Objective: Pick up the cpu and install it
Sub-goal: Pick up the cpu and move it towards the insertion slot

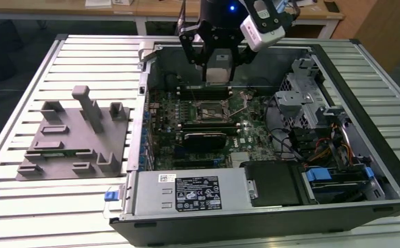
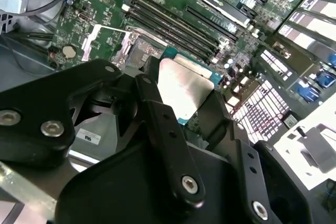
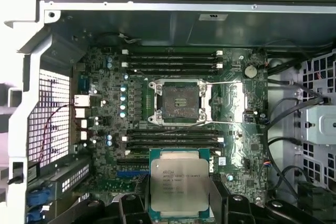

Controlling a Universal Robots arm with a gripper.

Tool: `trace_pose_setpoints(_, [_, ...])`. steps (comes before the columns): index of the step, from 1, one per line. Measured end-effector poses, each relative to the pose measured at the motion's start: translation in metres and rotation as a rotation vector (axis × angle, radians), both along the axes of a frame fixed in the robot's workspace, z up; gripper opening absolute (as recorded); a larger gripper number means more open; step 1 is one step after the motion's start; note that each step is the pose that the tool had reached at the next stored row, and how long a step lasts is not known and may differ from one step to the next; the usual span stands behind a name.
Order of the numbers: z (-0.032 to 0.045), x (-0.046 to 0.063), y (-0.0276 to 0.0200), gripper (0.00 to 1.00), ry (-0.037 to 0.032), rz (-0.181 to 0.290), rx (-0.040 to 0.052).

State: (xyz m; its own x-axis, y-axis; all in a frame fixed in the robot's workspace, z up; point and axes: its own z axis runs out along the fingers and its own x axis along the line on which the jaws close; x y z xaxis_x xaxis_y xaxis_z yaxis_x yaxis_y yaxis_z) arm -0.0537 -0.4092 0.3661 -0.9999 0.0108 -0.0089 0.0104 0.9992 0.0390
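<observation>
jaws: clamped on cpu (image 3: 179, 188) edges, lid up, which we judge keeps contacts clear | cpu: aloft over motherboard (image 3: 237, 148), not yet in socket (image 3: 181, 100) | socket: open, empty

Exterior view: even overhead room light, the slatted table (image 1: 62, 206) around the computer case (image 1: 186, 230) is bright, and inside the case it is dimmer with soft shadow under the arm. Second wrist view: the cpu (image 2: 184, 85) lid inside the case glares pale and washed, the black gripper (image 2: 182, 97) clamped on it is dark and a bit soft near the lens, and the table outside the case is blown out white. First wrist view: the case interior is evenly lit, the cpu lid has a mild sheen, and everything beyond the case rim is clipped to white.
</observation>
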Motion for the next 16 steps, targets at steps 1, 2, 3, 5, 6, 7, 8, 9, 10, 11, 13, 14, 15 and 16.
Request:
trace_pose_setpoints(1, [-0.0018, 0.0, 0.0, 0.54, -0.0001, 0.0, 0.0])
trace_pose_setpoints(2, [-0.0037, 0.0, 0.0, 0.54, -0.0003, 0.0, -0.0001])
trace_pose_setpoints(3, [-0.0056, 0.0, 0.0, 0.54, -0.0003, 0.0, 0.0])
trace_pose_setpoints(5, [-0.0092, 0.001, 0.0, 0.54, -0.0004, 0.0, 0.0])
trace_pose_setpoints(6, [-0.011, 0.001, 0.0001, 0.54, -0.0004, 0.0, 0.0])
trace_pose_setpoints(7, [-0.0128, 0.001, 0.0001, 0.54, -0.0004, 0.0, 0.0])
trace_pose_setpoints(8, [-0.0146, 0.001, 0.0001, 0.54, -0.0004, 0.0, 0.0])
trace_pose_setpoints(9, [-0.0163, 0.001, 0.0002, 0.54, -0.0004, 0.0, 0.0])
trace_pose_setpoints(10, [-0.0183, 0.001, 0.0003, 0.54, -0.0004, 0.0, -0.0001])
trace_pose_setpoints(11, [-0.0201, 0.001, 0.0005, 0.54, -0.0004, 0.0, -0.0001])
trace_pose_setpoints(13, [-0.0237, 0.002, 0.0009, 0.54, -0.0004, 0.0, 0.0001])
trace_pose_setpoints(14, [-0.0255, 0.002, 0.0011, 0.54, -0.0004, 0.0, 0.0001])
trace_pose_setpoints(15, [-0.0271, 0.002, 0.0015, 0.54, -0.0004, 0.0, 0.0])
trace_pose_setpoints(16, [-0.0284, 0.002, 0.0018, 0.54, -0.0003, 0.0, -0.0001])
